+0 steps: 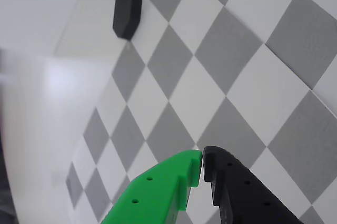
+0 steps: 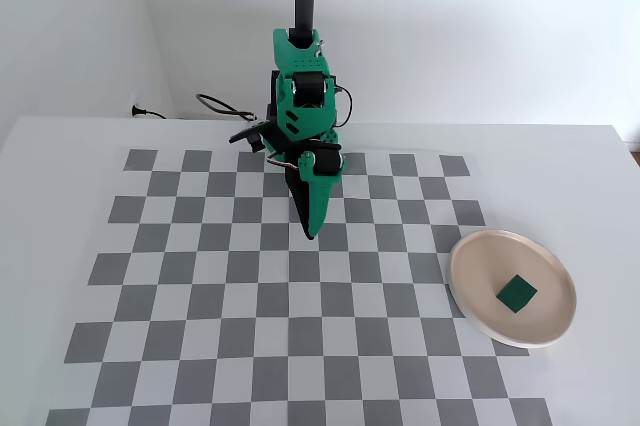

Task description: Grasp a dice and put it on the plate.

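Our end effector (image 2: 311,231) hangs tip-down over the middle of the checkerboard mat (image 2: 200,276), its green and black fingers pressed together with nothing between them; the wrist view shows only bare squares beneath. The dice (image 2: 517,294), a small dark green cube, already sits inside the beige plate (image 2: 475,311) on the white surface (image 2: 60,146). In the fixed view, the plate lies well apart, to the right and nearer the camera. We judge the task complete.
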You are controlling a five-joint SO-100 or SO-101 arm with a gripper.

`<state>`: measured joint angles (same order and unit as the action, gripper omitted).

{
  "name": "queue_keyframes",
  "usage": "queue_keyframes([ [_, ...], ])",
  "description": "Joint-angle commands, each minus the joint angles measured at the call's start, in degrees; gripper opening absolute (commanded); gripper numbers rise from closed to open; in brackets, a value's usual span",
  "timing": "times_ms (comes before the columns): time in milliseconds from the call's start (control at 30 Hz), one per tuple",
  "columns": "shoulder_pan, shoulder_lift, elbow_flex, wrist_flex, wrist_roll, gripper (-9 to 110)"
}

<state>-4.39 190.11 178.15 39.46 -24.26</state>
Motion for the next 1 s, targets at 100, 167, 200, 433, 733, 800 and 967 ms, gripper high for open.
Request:
queue_keyframes([
  [100, 4.22, 1.05, -0.88, -5.54, 6.5, -4],
  [167, 5.19, 1.05, -0.88, -4.22, 8.17, -4],
  [200, 5.62, 1.05, -0.88, -2.55, 9.67, -4],
  [433, 7.65, 1.05, -0.88, 7.03, 19.34, -4],
  [733, 4.92, 1.05, -0.88, 14.06, 26.72, -4],
  [800, 4.92, 1.05, -0.88, 14.24, 27.07, -4],
  [967, 4.92, 1.05, -0.88, 14.24, 27.07, -4],
])
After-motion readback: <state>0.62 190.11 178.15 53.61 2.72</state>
